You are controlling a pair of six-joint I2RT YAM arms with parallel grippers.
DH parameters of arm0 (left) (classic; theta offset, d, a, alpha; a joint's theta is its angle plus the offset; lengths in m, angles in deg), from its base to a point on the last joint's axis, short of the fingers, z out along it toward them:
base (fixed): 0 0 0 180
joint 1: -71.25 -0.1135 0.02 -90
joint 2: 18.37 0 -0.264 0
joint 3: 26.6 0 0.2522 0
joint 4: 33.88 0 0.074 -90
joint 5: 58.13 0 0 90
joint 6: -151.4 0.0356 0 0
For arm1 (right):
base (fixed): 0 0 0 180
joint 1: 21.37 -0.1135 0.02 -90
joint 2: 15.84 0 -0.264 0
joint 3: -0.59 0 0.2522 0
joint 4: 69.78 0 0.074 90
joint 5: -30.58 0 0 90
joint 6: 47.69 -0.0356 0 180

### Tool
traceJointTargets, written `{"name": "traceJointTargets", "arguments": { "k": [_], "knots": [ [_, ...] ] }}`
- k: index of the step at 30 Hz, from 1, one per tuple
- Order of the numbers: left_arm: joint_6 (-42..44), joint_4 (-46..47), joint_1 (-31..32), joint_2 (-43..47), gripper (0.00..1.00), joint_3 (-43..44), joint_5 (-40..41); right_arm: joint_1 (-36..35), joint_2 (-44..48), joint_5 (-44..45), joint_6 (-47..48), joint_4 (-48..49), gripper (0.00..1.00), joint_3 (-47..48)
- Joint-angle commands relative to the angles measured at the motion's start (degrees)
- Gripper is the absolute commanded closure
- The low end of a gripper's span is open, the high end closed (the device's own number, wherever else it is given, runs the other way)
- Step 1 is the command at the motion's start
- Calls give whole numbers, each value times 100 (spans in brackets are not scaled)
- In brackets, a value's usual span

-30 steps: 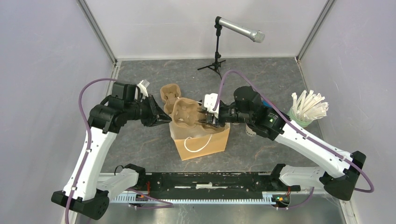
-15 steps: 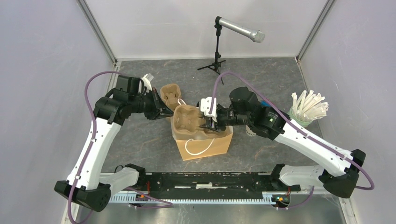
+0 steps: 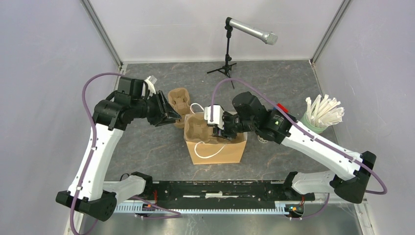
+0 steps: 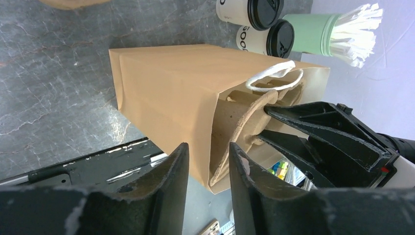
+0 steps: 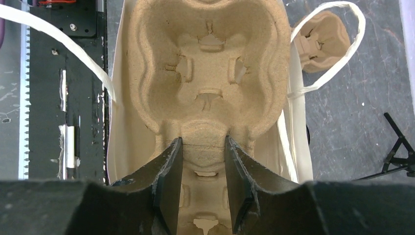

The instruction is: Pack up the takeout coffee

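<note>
Two cups: white with black lids; I am seeing them standing side by side on the surface, beyond the bag and just beside the straw cup. They are sitting outside the bag and outside either carrier. From the top view I am getting only a sliver of them under the right arm.
Right tool: it is pinching the carrier by its middle ridge, one finger on each side, with the jaws partly closed onto the cardboard.
Carrier: it is sitting in the open mouth of the bag with its wells empty and facing up. The bag's walls are showing round it in the right wrist view.
Bag: brown paper, standing upright on the surface between the two arms. One white handle is hanging down its near face.
Left tool: I am reading it as partly open, with a narrow gap between the fingers and nothing in it. It is hovering left of the bag, apart from it, and pointing at its side.
Spare carrier: a smaller one, lying on the surface behind the bag, just beside the left tool.
Straw cup: pale green, holding white wrapped straws, standing at the right edge of the surface.
Mic: on a small tripod, standing at the back.
</note>
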Motion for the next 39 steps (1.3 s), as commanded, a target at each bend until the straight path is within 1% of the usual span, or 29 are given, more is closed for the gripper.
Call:
{"name": "traceJointTargets", "arguments": {
  "k": [1,5,10,15,18,21,24,27,31,39],
  "knots": [
    [-14,342,-21,114,56,-329,-500,-17,-65,137,89,-216,60,259],
    [-187,665,-18,136,52,-656,-755,-25,-37,106,20,-288,60,284],
    [-135,860,-16,55,50,-725,-730,-25,69,-110,36,-428,58,349],
    [83,963,-16,-311,47,-382,-619,-38,-28,-44,62,-725,58,288],
    [250,1010,-16,-596,46,38,-583,-40,-55,14,79,-763,58,267],
    [324,1054,-17,-853,45,403,-755,-49,-108,56,89,-777,58,242],
    [338,1067,-16,-1093,44,710,-1182,-49,-113,97,69,-746,58,288],
    [313,1092,-16,-1164,43,760,-1526,-52,-77,142,63,-720,58,304],
    [396,1192,25,-1219,43,653,-1921,-54,-57,165,80,-666,58,268],
    [955,1283,179,-1351,41,538,-1873,-50,-33,164,80,-545,58,238]
  ]
}}
